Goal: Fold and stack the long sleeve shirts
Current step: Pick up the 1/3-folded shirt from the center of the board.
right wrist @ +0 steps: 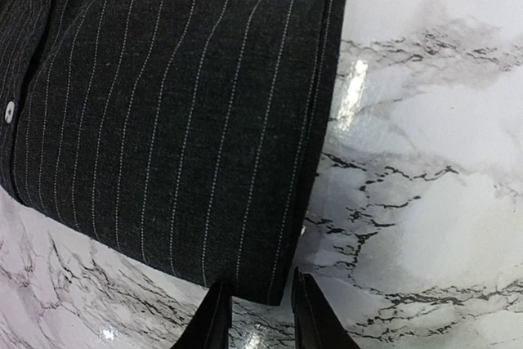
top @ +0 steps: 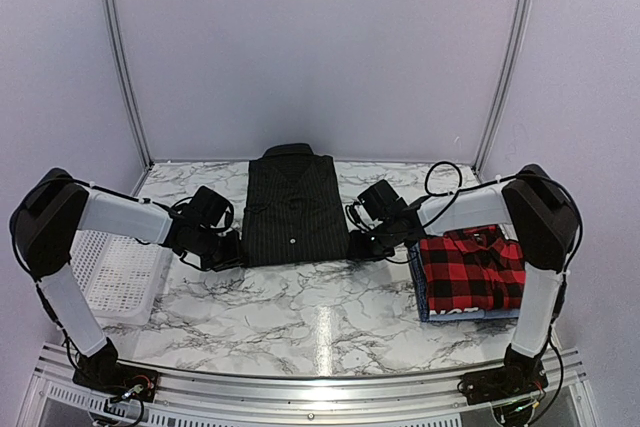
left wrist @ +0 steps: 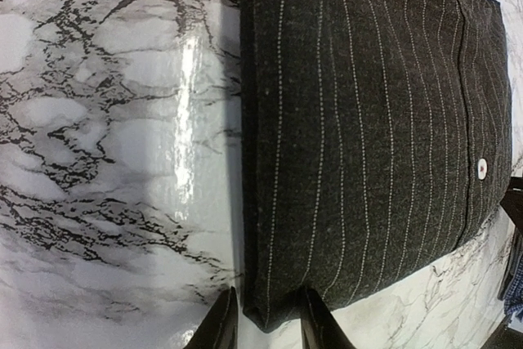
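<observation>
A black pinstriped long sleeve shirt (top: 295,209) lies folded flat at the middle back of the table, collar away from me. My left gripper (top: 228,250) sits at its near left corner, and in the left wrist view that gripper (left wrist: 268,316) stands open with the shirt (left wrist: 368,120) corner between its fingers. My right gripper (top: 368,244) is at the near right corner; in the right wrist view it (right wrist: 260,312) is open astride the corner of the shirt (right wrist: 180,104). A red-and-black plaid shirt (top: 472,269) lies folded on a blue one (top: 422,297) at the right.
A white mesh basket (top: 110,272) stands at the left edge beside the left arm. The table top is white marble (top: 320,327). Metal frame posts (top: 122,57) rise at the back corners against plain walls.
</observation>
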Robot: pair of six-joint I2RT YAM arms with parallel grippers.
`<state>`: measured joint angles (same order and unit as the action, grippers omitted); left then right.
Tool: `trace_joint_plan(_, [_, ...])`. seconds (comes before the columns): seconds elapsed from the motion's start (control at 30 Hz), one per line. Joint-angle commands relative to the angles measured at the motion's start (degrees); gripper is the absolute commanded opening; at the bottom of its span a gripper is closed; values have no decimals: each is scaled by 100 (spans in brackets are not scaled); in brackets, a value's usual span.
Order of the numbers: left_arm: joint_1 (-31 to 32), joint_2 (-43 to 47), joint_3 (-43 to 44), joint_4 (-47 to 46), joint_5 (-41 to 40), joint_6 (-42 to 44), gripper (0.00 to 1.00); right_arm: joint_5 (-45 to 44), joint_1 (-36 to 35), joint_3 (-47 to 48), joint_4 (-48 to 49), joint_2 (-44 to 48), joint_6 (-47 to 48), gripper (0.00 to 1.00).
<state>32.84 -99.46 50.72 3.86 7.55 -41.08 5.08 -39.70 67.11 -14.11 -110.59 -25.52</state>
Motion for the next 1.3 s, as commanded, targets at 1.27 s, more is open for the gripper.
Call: trace_joint_plan(1.27, [882,1822,-1316,798,-141,-895,0,-25,-956,-1839,224,1761,-542,0])
